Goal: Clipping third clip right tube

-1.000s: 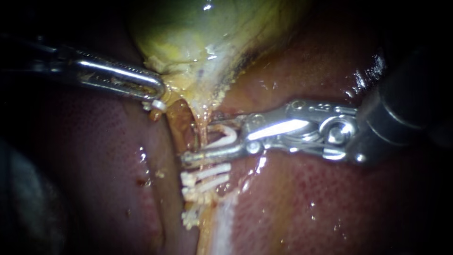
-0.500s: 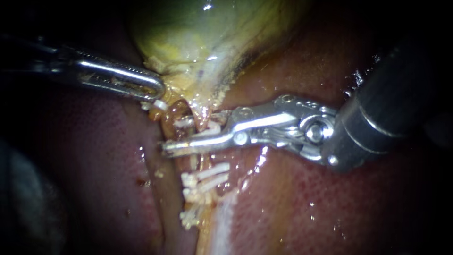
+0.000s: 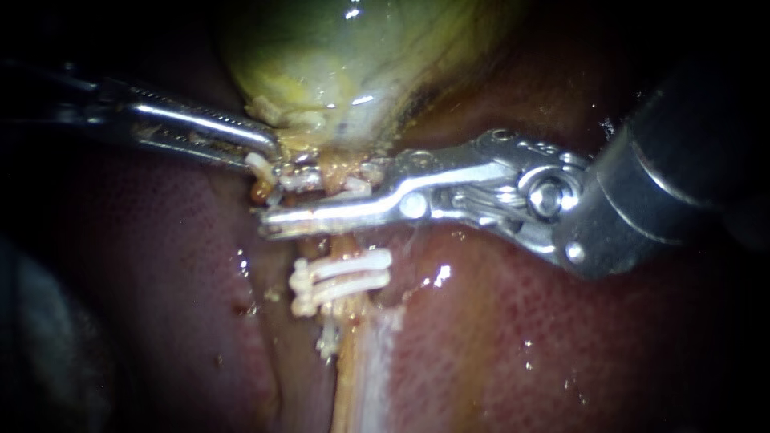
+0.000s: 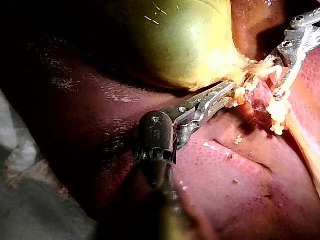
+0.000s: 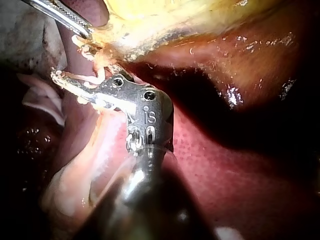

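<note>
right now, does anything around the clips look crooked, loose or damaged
Nothing looks torn or spilled. One oddity: below the pair of clips on the tube, a small white piece sits apart, out of line with them, too small to identify. The right instrument holds another clip above them.

Right instrument [image 3: 277, 200]: silver, blk shaft [image 3: 682, 176]

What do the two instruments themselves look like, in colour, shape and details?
My left instrument is a thin dark shaft ending in narrow, shiny silver jaws with a long slot. My right instrument has a thicker dark grey shaft, a silver hinged wrist with round pins and thin wire cables, small stamped marks, and longer silver jaws.
</note>
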Motion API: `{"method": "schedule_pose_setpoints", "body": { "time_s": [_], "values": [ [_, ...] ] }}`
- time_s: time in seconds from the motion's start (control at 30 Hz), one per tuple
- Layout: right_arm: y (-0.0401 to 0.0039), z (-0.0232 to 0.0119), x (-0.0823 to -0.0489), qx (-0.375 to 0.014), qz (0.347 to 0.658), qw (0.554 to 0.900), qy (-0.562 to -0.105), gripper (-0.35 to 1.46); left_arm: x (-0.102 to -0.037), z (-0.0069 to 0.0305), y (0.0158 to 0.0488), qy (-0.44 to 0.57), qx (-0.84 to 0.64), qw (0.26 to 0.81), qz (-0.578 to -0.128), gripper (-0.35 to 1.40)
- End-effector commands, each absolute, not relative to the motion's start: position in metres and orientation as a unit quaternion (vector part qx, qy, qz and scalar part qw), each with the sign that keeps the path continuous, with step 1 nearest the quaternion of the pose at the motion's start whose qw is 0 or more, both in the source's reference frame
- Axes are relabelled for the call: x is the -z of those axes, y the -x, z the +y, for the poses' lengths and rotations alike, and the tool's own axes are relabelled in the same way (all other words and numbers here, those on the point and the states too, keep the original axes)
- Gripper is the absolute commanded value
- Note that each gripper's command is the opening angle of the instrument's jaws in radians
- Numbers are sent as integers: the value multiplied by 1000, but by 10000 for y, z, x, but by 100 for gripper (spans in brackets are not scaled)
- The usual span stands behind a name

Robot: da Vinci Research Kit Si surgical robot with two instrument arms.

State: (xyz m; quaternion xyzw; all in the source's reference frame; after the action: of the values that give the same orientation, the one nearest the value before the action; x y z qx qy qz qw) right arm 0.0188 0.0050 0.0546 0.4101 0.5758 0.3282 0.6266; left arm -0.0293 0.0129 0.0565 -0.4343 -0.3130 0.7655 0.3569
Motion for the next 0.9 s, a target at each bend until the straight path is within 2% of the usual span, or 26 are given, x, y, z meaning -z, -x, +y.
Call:
{"method": "schedule_pose_setpoints", "body": {
  "time_s": [0.03, 0.37, 0.47, 0.53, 0.7, 0.9],
  "values": [
    [-186, 49, -548, -328, 575, 627, -410, 36, -565, 129, 293, 434, -766, 357, -313, -35],
    [-181, 49, -548, -345, 562, 618, -428, 3, -565, 129, 293, 434, -766, 357, -313, -35],
    [-179, 49, -548, -356, 554, 612, -438, -14, -565, 129, 293, 434, -766, 357, -313, -35],
    [-176, 48, -548, -370, 543, 603, -451, -35, -565, 129, 293, 434, -766, 357, -313, -35],
    [-171, 47, -548, -395, 524, 588, -473, -35, -565, 129, 293, 434, -766, 357, -313, -35],
    [-171, 45, -549, -397, 521, 587, -477, -35, -566, 129, 292, 434, -766, 357, -313, -35]
  ]
}}
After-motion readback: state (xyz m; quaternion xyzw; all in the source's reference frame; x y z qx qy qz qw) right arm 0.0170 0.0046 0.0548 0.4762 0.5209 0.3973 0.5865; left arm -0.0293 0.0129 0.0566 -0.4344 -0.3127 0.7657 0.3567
